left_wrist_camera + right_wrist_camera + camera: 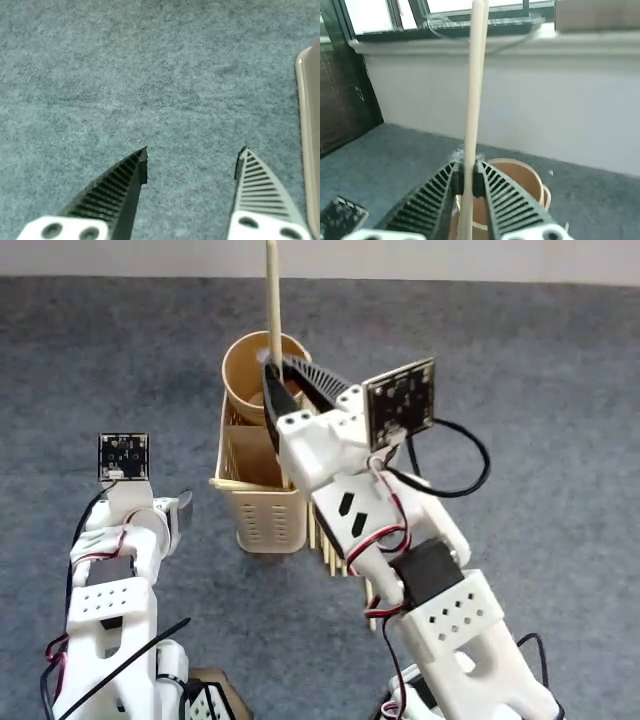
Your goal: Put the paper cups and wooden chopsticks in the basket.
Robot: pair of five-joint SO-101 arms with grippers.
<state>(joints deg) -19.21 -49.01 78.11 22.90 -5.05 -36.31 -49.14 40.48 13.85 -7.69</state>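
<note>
Over the paper cup (243,372) in the basket (270,518), right gripper (468,170) clamps an upright chopstick (273,290); left gripper (192,152) gapes above carpet (150,75).

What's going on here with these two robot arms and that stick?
The right arm's claw is shut on a wooden chopstick, holding it upright over a paper cup that sits at the far end of the basket. The left arm's claw is open above the carpet, holding nothing.
</note>
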